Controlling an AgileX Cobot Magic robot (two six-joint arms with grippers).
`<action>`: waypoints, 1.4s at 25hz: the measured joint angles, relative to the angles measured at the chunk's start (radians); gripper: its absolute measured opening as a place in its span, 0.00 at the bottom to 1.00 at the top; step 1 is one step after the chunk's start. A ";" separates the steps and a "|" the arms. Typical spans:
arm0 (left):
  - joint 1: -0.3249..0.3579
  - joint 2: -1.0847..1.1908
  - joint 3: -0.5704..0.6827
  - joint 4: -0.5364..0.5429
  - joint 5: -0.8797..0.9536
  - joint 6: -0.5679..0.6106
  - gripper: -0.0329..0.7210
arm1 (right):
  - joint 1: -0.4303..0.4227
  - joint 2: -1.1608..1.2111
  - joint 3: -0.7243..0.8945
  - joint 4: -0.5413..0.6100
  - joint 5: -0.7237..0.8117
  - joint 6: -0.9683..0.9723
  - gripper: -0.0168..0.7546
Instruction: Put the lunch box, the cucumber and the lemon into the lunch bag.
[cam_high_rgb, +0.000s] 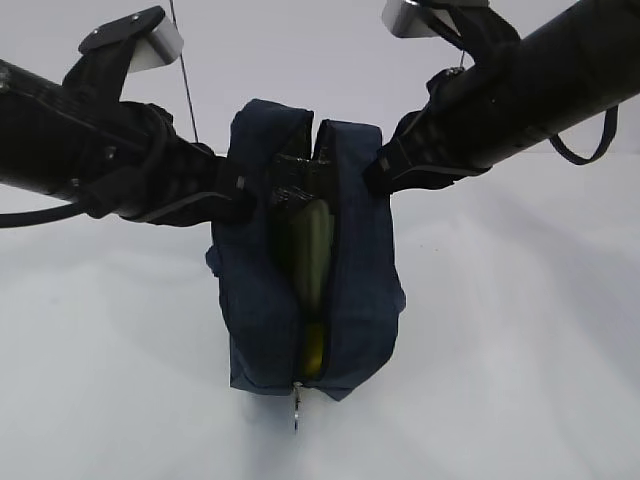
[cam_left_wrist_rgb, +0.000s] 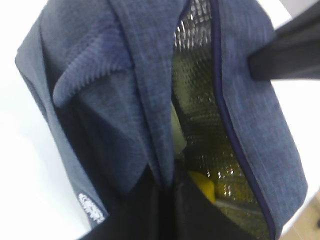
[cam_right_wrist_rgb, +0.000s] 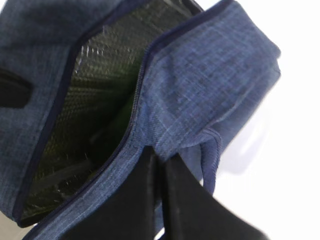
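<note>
lunch bag (cam_high_rgb: 350, 290) upright, gaping – lemon (cam_left_wrist_rgb: 202, 185) inside | left gripper (cam_left_wrist_rgb: 167, 200) pinching rim | right gripper (cam_right_wrist_rgb: 160, 200) pinching opposite rim

Lemon (cam_left_wrist_rgb: 202, 186) and lunch box (cam_high_rgb: 316, 245) mostly hidden inside lunch bag (cam_high_rgb: 355, 280)

Both black arms reach in from the 2 sides at about the same height, angled inward with their wrists well apart on either side of the bag. The left gripper (cam_high_rgb: 262, 192) has its fingers (cam_left_wrist_rgb: 150, 210) pressed together, pinching the fabric edge of the lunch bag (cam_high_rgb: 255, 280). The right gripper (cam_high_rgb: 340, 170) is likewise clamped tight on the opposite edge, fingers (cam_right_wrist_rgb: 145, 200) flat against each other.
</note>
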 joint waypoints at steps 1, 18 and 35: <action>0.000 0.000 0.000 0.003 -0.014 0.000 0.03 | 0.000 0.000 0.002 0.000 -0.010 -0.006 0.03; 0.000 0.084 0.000 -0.022 -0.107 0.000 0.03 | 0.000 0.068 0.002 0.036 -0.113 -0.039 0.03; 0.000 0.146 0.000 -0.028 -0.198 0.000 0.03 | 0.000 0.093 0.002 0.050 -0.170 -0.063 0.03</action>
